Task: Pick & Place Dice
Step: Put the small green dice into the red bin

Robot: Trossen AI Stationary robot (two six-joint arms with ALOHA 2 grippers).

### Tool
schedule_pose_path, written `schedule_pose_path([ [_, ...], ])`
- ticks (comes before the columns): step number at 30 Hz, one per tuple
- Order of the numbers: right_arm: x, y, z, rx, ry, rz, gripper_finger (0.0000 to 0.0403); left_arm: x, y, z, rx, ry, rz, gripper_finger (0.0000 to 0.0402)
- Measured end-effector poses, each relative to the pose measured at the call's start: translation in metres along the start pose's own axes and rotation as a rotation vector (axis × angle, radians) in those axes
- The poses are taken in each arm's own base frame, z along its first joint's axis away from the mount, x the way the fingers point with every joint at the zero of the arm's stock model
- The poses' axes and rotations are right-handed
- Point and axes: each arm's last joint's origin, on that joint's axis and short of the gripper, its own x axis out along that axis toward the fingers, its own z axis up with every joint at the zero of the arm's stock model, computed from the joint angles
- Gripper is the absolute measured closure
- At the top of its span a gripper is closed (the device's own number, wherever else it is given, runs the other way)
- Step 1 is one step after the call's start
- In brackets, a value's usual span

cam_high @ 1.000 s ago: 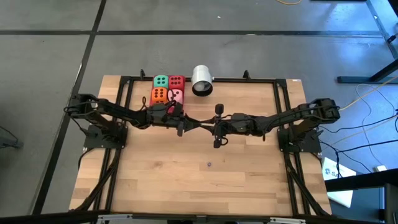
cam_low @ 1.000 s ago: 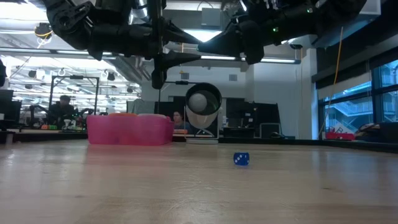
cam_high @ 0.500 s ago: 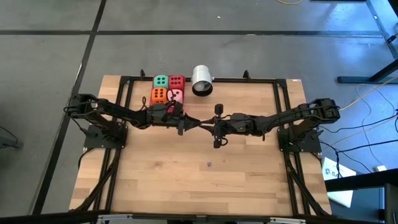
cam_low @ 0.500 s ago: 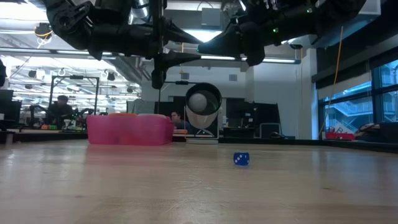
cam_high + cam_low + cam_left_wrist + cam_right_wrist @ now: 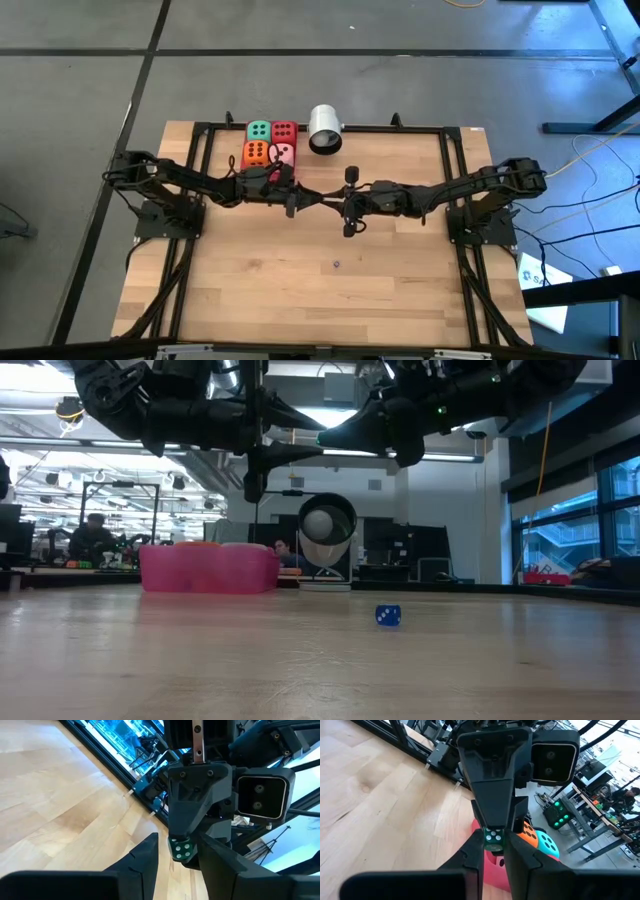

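Overhead: both arms reach to the middle of the desk (image 5: 300, 300). The left end effector (image 5: 318, 197) and right end effector (image 5: 340, 203) meet tip to tip above it. The big dice (image 5: 257, 152) sit in a tight square at the back-left, with the cylinder (image 5: 325, 130) just beside them. A blue die (image 5: 336, 264) lies alone on the bare wood.
Low view: both arms hang above the desk, touching nothing on it. The blue die rests flat in front of the cylinder. Only the pink tray holding the big dice shows clearly.
Left wrist: a green die (image 5: 181, 850) sits at the tips of the right end effector. The left's own fingers (image 5: 145, 857) stand spread on either side of it, with a gap on each side.
Right wrist: the right's fingers (image 5: 475, 847) are pinched onto the green die, and the left end effector faces it.
Progress: this looks like a mid-air handover. The green die is lifted but not placed, and the blue die is untouched. I cannot tell where either should go.
View differences: only the wrist views show the green die and the grip on it. Only the overhead view shows all four big dice.
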Motion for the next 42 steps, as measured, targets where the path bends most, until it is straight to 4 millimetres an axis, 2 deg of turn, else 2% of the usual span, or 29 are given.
schedule_pose_path([
  [5,0.0001,-0.0004,-0.0003,0.000,0.001,-0.001,0.0352,0.0000,0.0000,0.0000,0.007,0.000,0.000,0.0282],
  [15,0.0013,-0.0051,-0.0033,0.002,-0.005,0.010,0.0352,-0.0001,0.0001,-0.0004,0.006,0.007,-0.003,0.0351],
  [19,0.0013,-0.0049,-0.0033,0.001,-0.004,0.011,0.0352,-0.0002,0.0004,-0.0007,0.006,0.008,-0.002,0.0367],
  [28,0.0013,-0.0045,-0.0032,0.001,-0.011,0.024,0.0351,-0.0003,0.0004,-0.0008,0.050,0.010,-0.004,0.0375],
  [37,0.0013,-0.0047,-0.0027,0.006,-0.018,0.024,0.0320,-0.0003,0.0001,-0.0005,0.087,0.007,-0.006,0.0385],
  [42,0.0013,-0.0047,-0.0026,0.006,-0.019,0.025,0.0320,-0.0003,0.0000,-0.0006,0.094,0.007,-0.007,0.0385],
])
